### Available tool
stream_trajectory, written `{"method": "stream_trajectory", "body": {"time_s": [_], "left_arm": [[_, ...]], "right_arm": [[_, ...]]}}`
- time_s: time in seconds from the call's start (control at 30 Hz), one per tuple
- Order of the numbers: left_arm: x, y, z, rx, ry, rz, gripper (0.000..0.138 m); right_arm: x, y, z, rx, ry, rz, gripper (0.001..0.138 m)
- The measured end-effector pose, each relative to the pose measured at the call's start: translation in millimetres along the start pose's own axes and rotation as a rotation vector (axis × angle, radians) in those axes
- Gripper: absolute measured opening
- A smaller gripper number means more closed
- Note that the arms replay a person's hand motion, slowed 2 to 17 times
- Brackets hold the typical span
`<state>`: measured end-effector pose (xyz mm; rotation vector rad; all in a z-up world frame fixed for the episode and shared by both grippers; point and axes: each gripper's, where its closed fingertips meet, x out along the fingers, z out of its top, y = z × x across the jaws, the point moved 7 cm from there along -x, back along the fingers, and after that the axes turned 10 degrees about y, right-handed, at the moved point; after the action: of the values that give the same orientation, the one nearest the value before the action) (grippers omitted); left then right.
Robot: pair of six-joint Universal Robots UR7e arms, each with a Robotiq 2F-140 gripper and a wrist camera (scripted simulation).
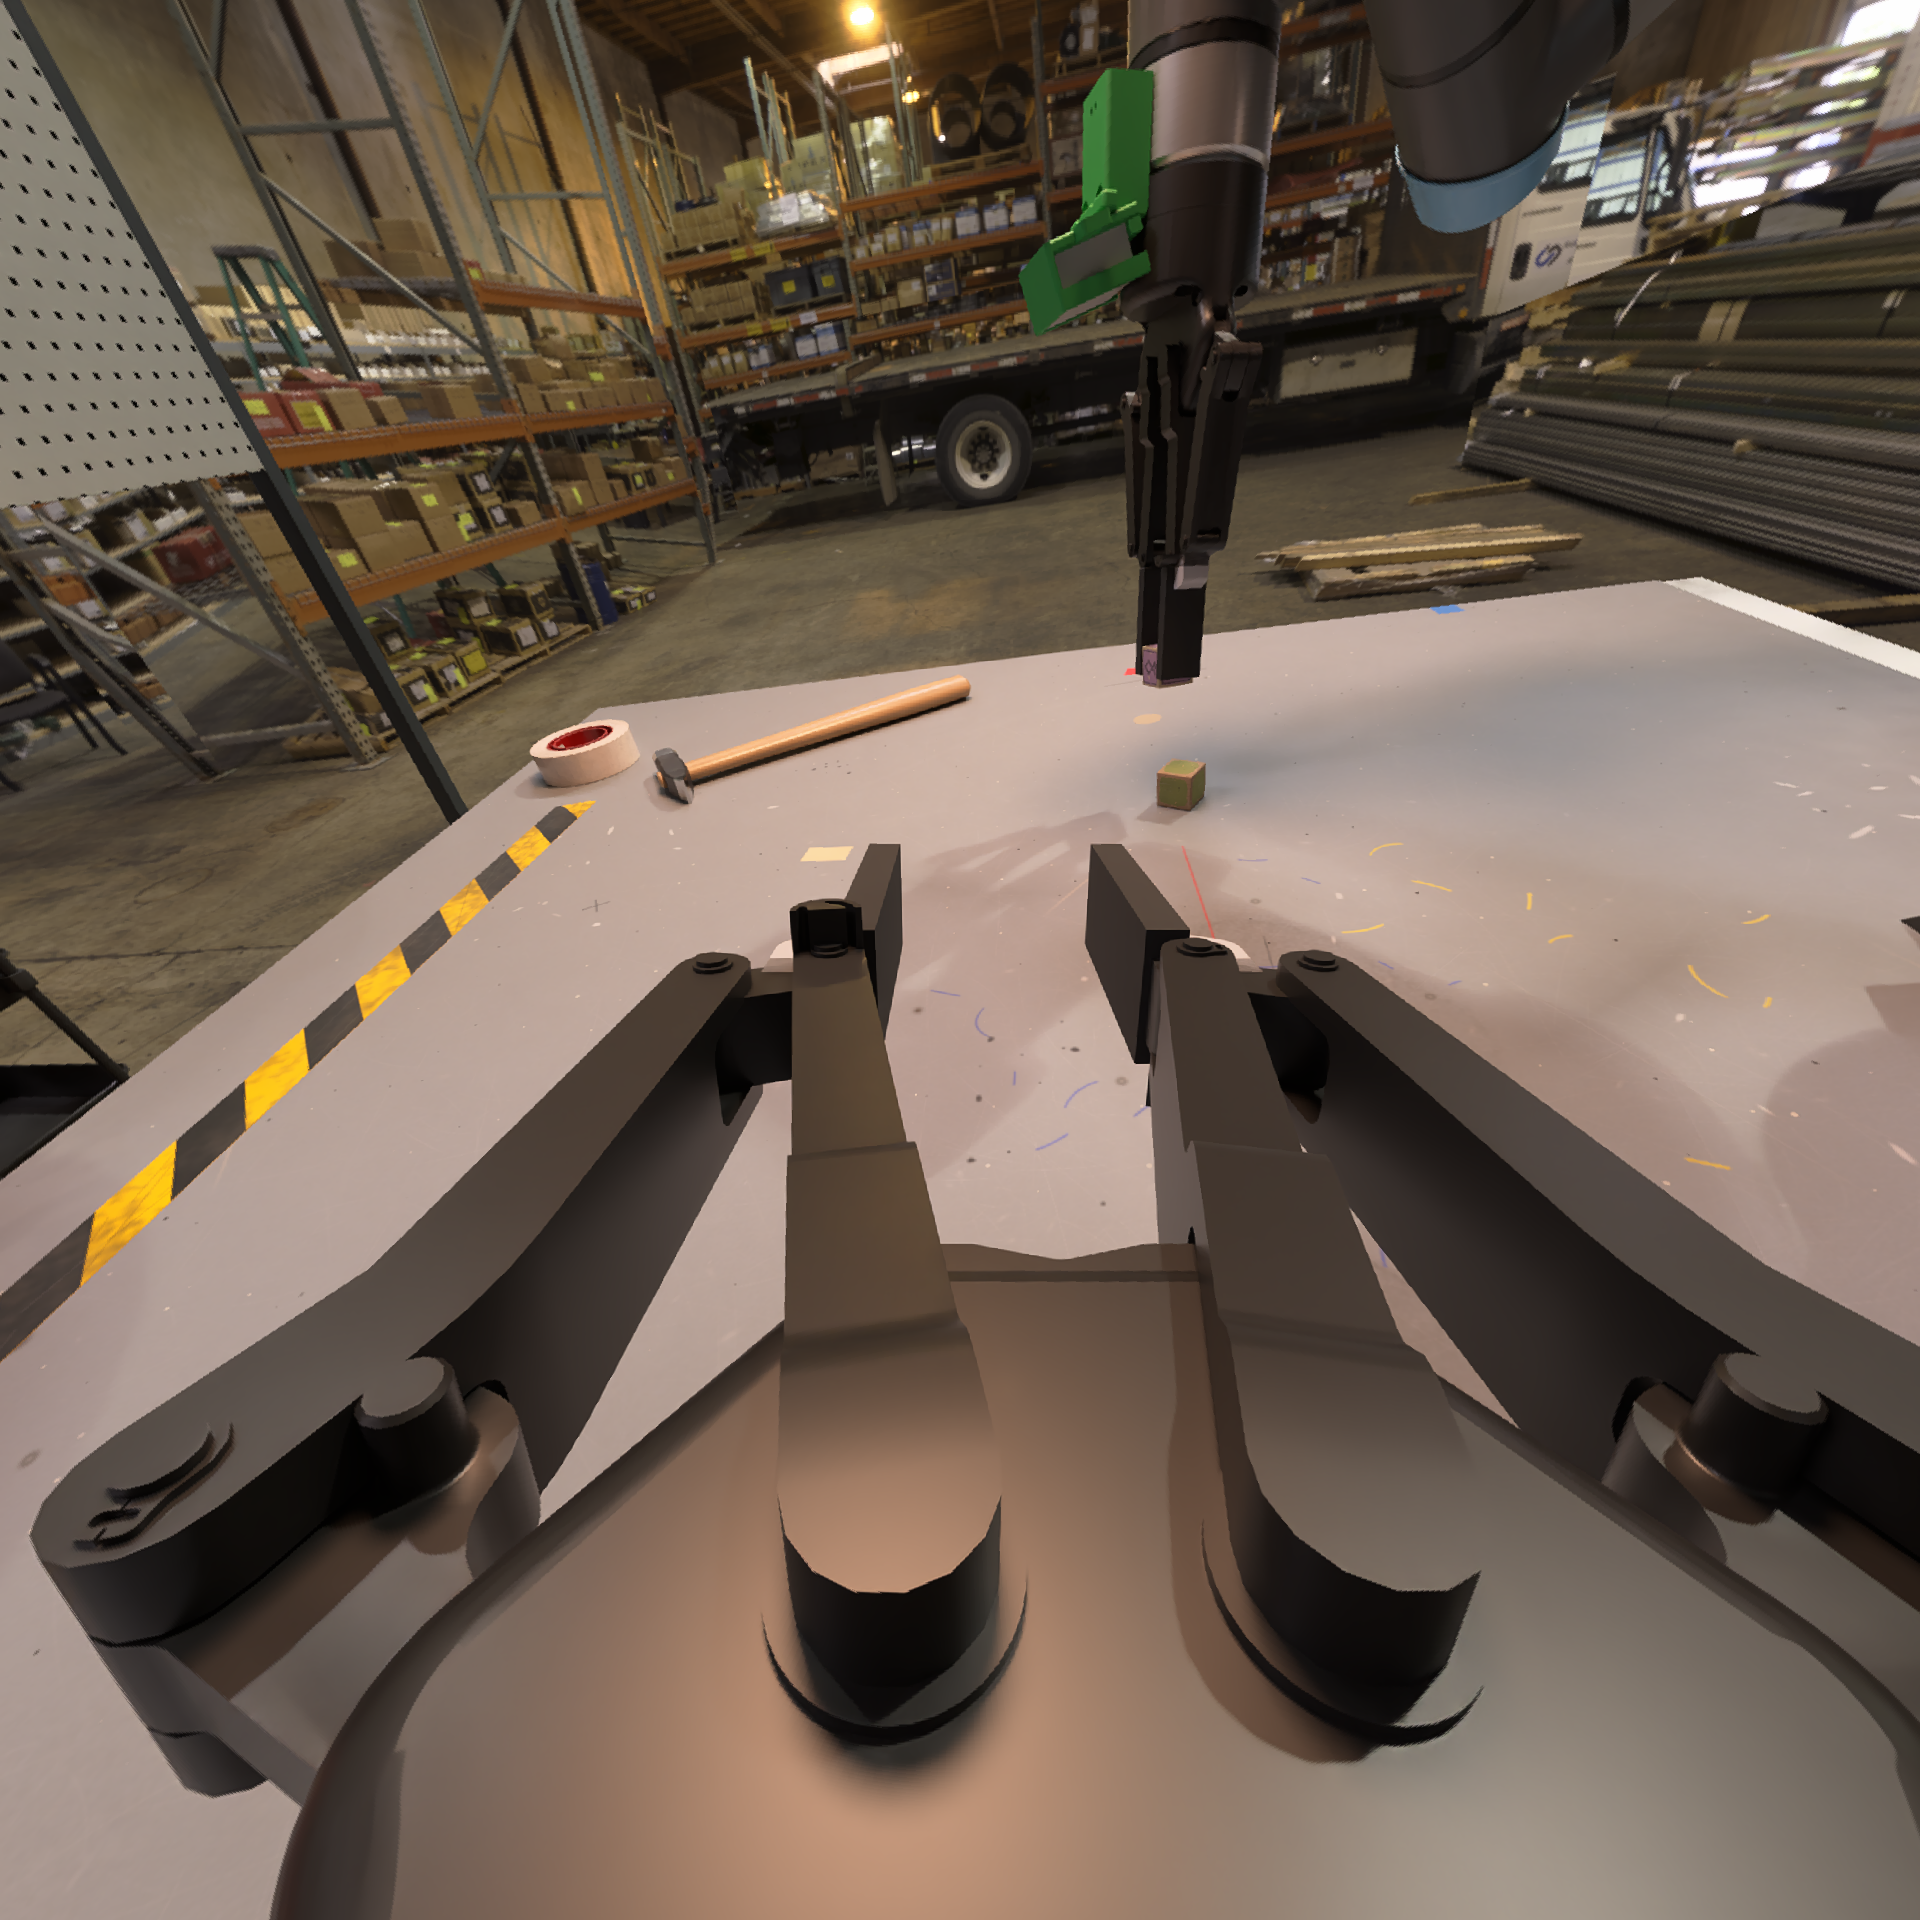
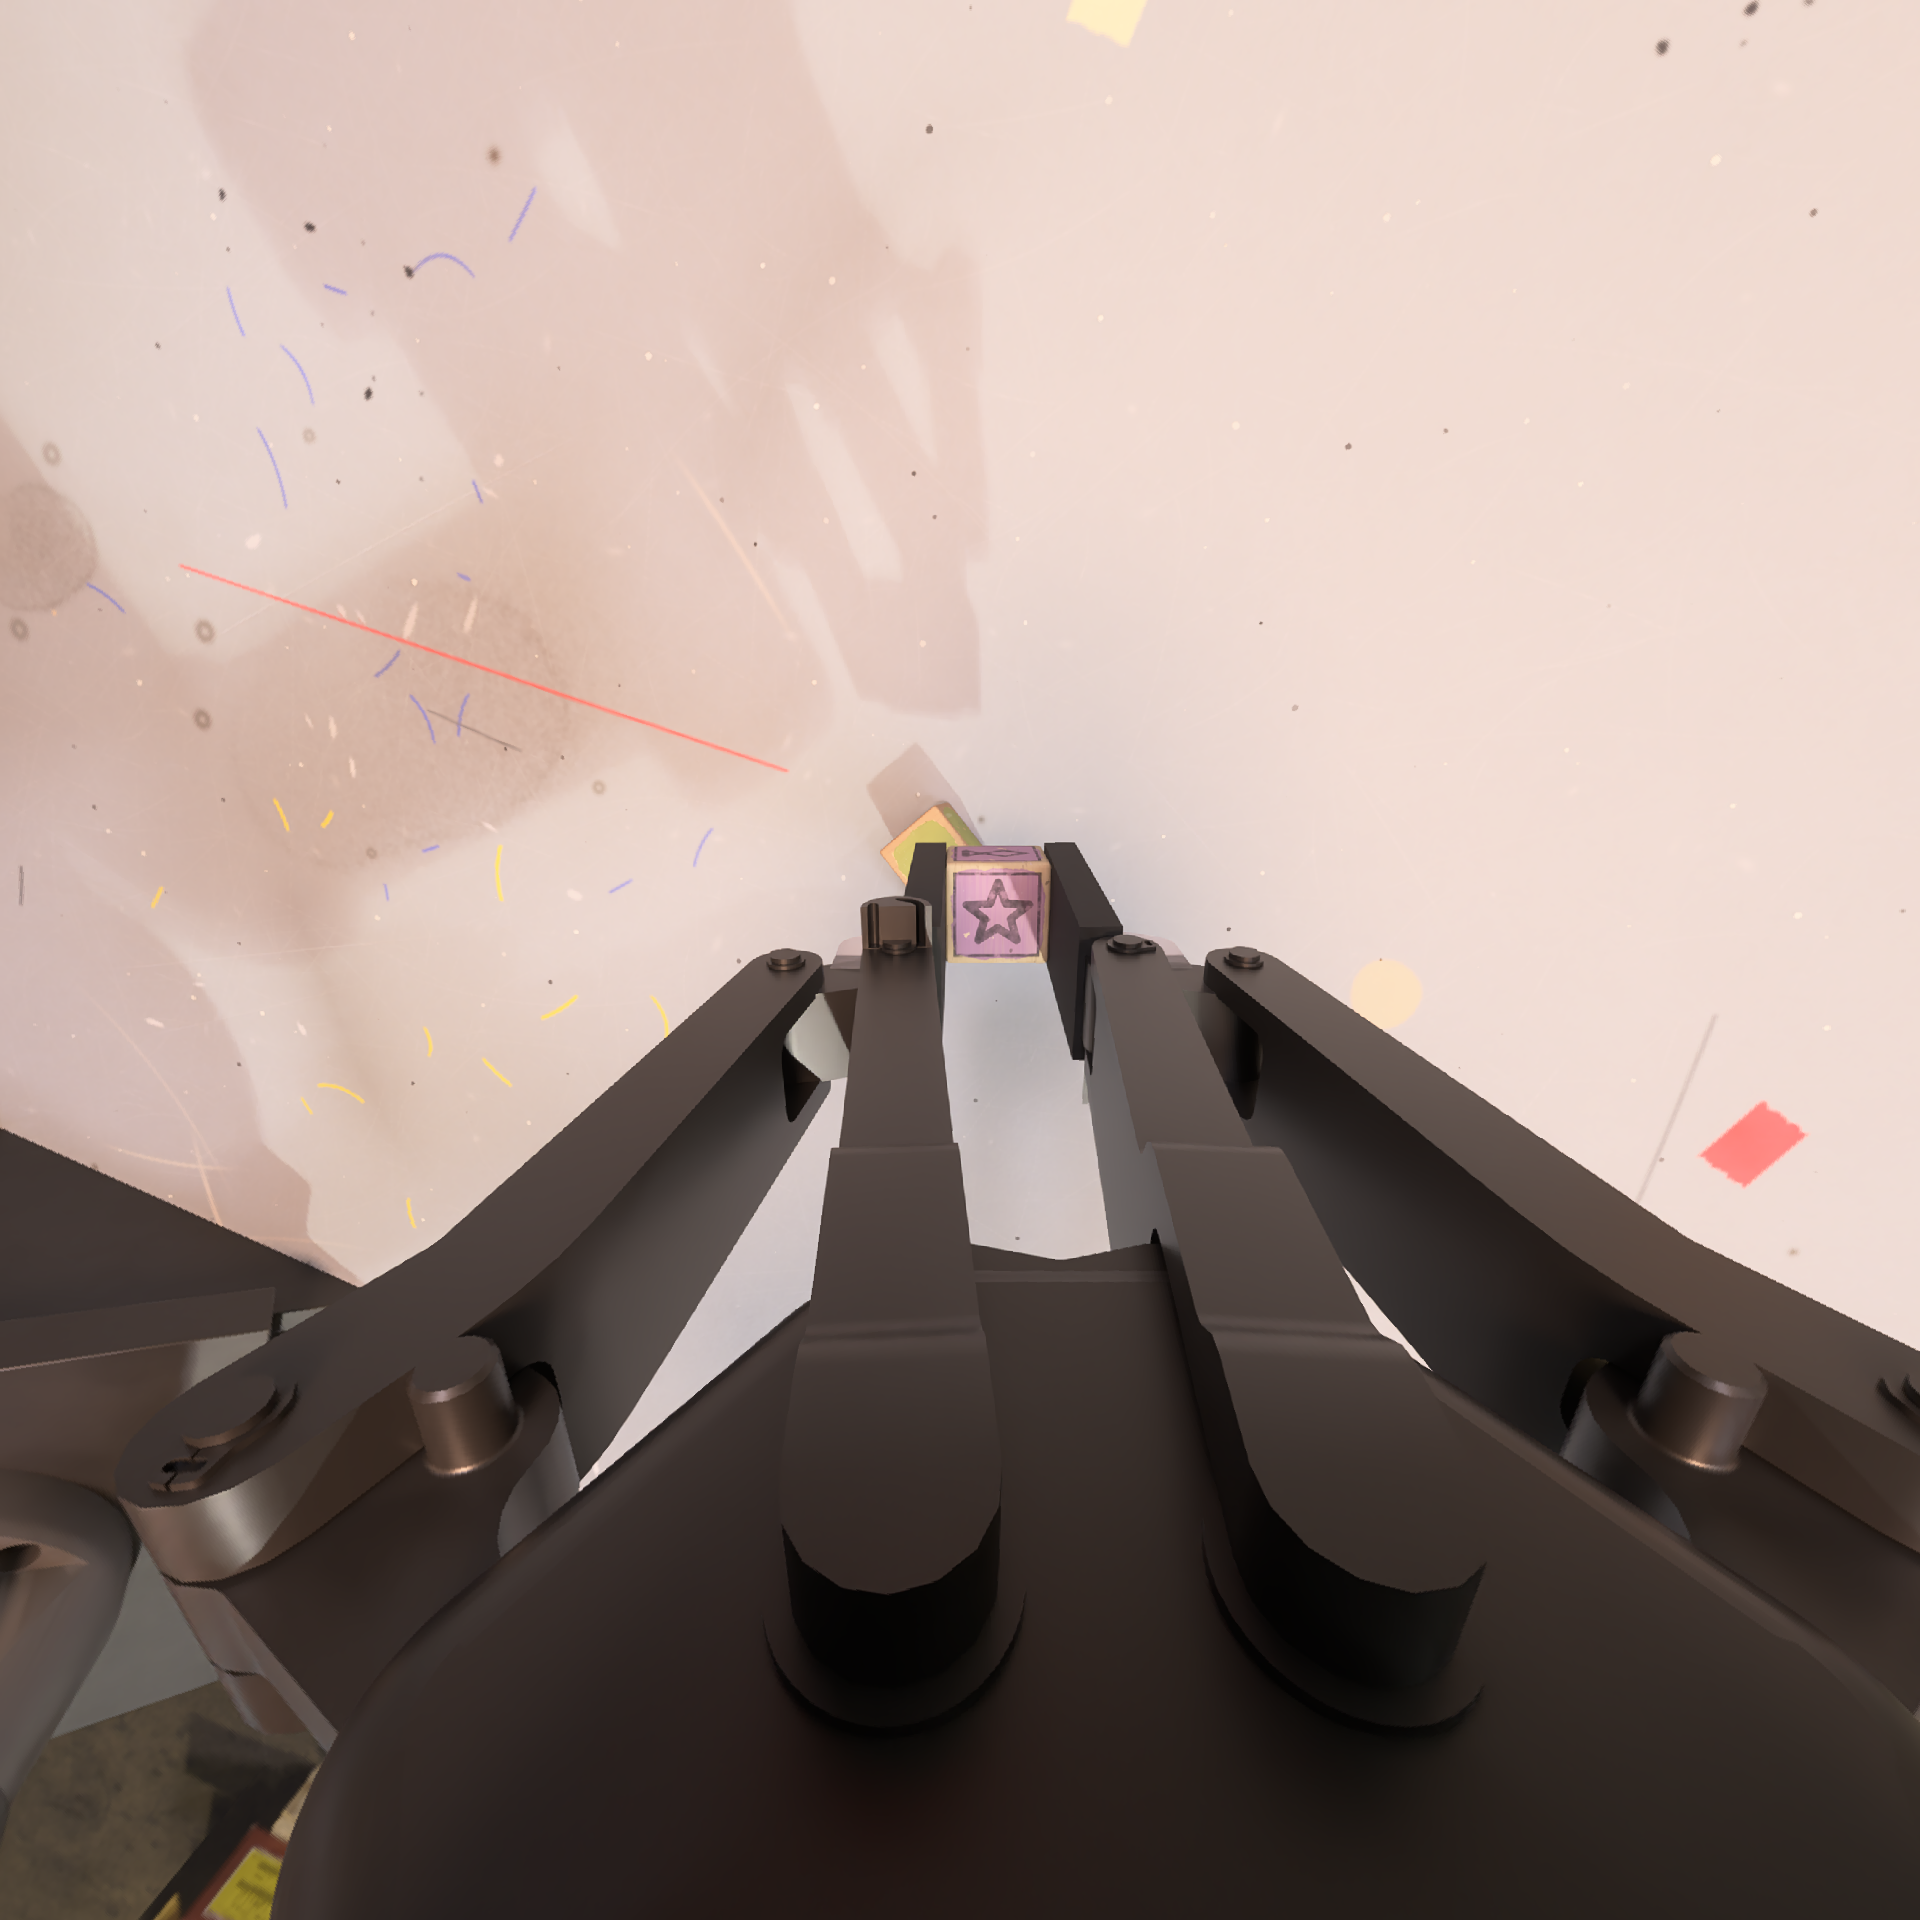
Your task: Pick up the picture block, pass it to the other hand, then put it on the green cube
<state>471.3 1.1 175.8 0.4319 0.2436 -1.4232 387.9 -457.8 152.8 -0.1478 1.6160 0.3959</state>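
Surface (image 1: 1455,1039): a pale grey top, speckled and scuffed with small yellow and blue marks, with a yellow-and-black striped band along its left edge.
Right end effector (image 2: 997,904): pointing straight down at the far side of the surface, its 2 fingers pressed against opposite sides of the picture block.
Picture block (image 2: 997,914): a small wooden cube with purple faces and a star outline, pinched between the right fingertips; it is held in the air, clearly above the surface.
Green cube (image 1: 1181,783): a small cube with green faces and tan edges, resting on the surface near the picture block and apart from it.
Left end effector (image 1: 992,914): low over the near part of the surface, fingers spread apart, holding nothing.
Hammer (image 1: 810,736): wooden handle, metal head, lying flat at the far left.
Tape roll (image 1: 584,750): cream with a red core, just beside the hammer head.
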Motion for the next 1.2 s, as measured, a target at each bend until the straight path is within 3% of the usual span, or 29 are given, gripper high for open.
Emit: {"method": "stream_trajectory", "body": {"time_s": [1.2], "left_arm": [[8.6, 1.9, 11.5, 0.022, 0.055, 0.000, 0.048]], "right_arm": [[10.6, -2.8, -3.7, -0.091, 0.001, 0.027, 0.025]]}}
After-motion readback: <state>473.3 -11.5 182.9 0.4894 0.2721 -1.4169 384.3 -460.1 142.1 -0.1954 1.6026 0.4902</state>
